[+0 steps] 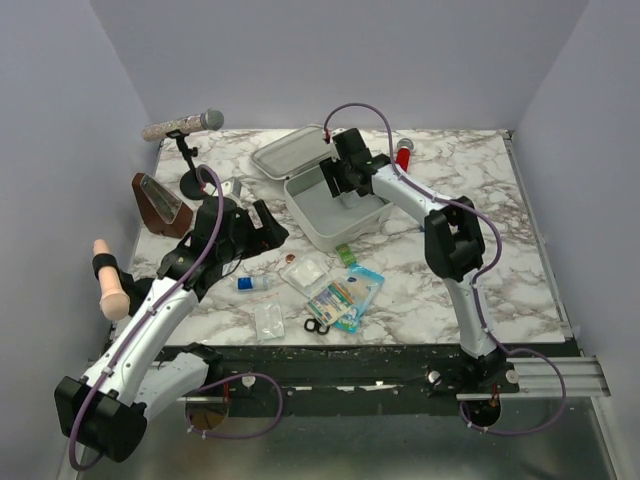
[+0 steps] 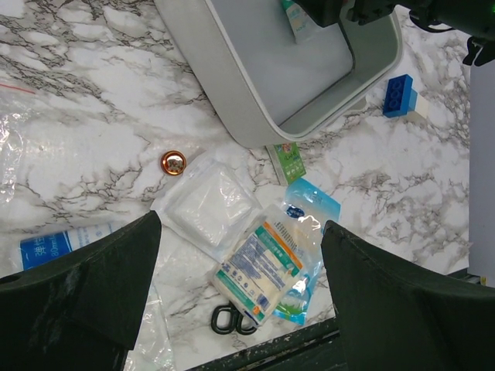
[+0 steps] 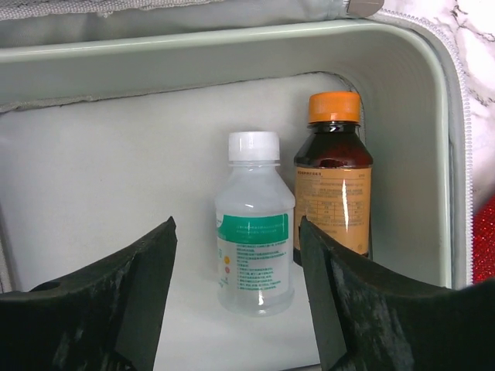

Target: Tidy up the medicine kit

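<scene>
The medicine kit (image 1: 335, 236) stands open at the table's middle, its lid (image 1: 285, 152) laid back to the left. My right gripper (image 3: 238, 270) is inside it and open. Its fingers stand either side of a clear bottle with a white cap and green label (image 3: 254, 232), not touching it. A brown bottle with an orange cap (image 3: 332, 185) lies beside that bottle against the kit's wall. My left gripper (image 2: 241, 263) hangs open above a blue-and-white packet (image 2: 263, 267), a gauze packet (image 2: 213, 205) and black scissors (image 2: 232, 318), holding nothing.
Near the kit lie a green sachet (image 2: 288, 161), a small copper tin (image 2: 173, 161), a blue tube (image 2: 58, 246) and a blue brick (image 2: 400, 95). A microphone on a stand (image 1: 185, 125) and a brown wedge (image 1: 160, 205) stand at left. A red cylinder (image 1: 404, 155) is behind the kit.
</scene>
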